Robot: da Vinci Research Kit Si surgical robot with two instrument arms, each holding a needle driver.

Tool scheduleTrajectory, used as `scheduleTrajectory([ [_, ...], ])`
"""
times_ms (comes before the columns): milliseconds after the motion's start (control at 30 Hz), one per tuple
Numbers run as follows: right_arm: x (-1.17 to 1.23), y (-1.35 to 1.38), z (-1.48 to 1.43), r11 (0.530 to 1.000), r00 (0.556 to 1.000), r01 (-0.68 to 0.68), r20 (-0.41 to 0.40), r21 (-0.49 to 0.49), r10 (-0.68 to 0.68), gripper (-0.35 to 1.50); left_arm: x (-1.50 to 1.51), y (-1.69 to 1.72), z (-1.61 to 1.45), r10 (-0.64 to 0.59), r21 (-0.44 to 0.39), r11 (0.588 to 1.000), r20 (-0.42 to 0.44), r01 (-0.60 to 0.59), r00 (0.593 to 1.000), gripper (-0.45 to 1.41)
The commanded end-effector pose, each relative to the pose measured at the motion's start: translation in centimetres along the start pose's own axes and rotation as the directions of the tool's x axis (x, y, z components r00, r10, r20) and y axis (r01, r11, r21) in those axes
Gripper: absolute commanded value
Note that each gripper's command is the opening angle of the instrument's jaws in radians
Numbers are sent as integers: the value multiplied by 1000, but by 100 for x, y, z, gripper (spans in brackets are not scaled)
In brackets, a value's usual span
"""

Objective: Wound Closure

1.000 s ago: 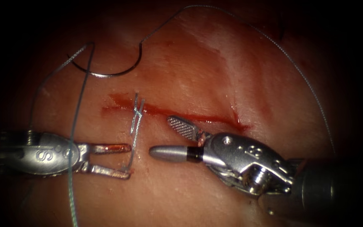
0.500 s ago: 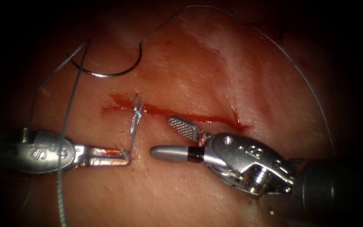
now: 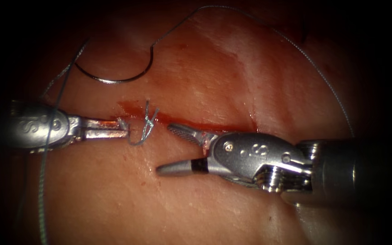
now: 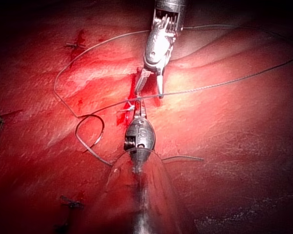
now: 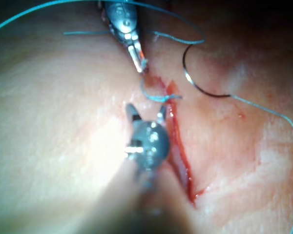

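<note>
1. Left tool (image 3: 122,128), reaching in from the left edge of the endoscope view, jaws together and clamped on the short thread tail (image 3: 134,141) just left of the knot (image 3: 148,121).
2. Right tool (image 3: 171,149), entering from the right, jaws apart and holding nothing; upper jaw lying close along the cut (image 3: 214,128), lower jaw pointing left over bare tissue (image 3: 114,195).
3. Needle (image 3: 114,75) lying free on the tissue in the upper left of the endoscope view, above the cut and well apart from both tools, not in the tissue; held by neither tool.
4. Long thread (image 3: 296,45) running from the needle's end in a wide arc across the top and down the right side; another strand (image 3: 44,190) hanging down the left edge over the left tool's body.
5. Risks, as a judgement: short tail slipping out of the left jaws under uneven pull; open right jaw tip snagging the knot or scraping the cut's edge; loose strand over the left tool catching in its wrist; free needle dragged across the tissue by any tug on the long thread.
</note>
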Motion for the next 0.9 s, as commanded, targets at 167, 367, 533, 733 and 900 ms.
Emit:
scheduleTrajectory([
  [167,11,1,22,999,999,47,-2,-21,-47,135,4,-10,6,-13,6,1000,-9,13,1000,-45],
  [367,13,7,42,998,999,49,3,-48,-49,135,20,-23,6,-11,22,1000,-27,11,1000,-45],
  [533,13,12,59,997,999,48,5,-62,-48,135,23,-24,9,-8,26,1000,-29,9,1000,-45],
  [733,13,25,75,996,999,45,7,-75,-44,135,25,-19,8,-9,29,1000,-28,10,1000,-45],
  [900,16,28,86,996,999,42,9,-84,-42,135,25,-18,8,-9,33,999,-27,10,1000,-45],
])
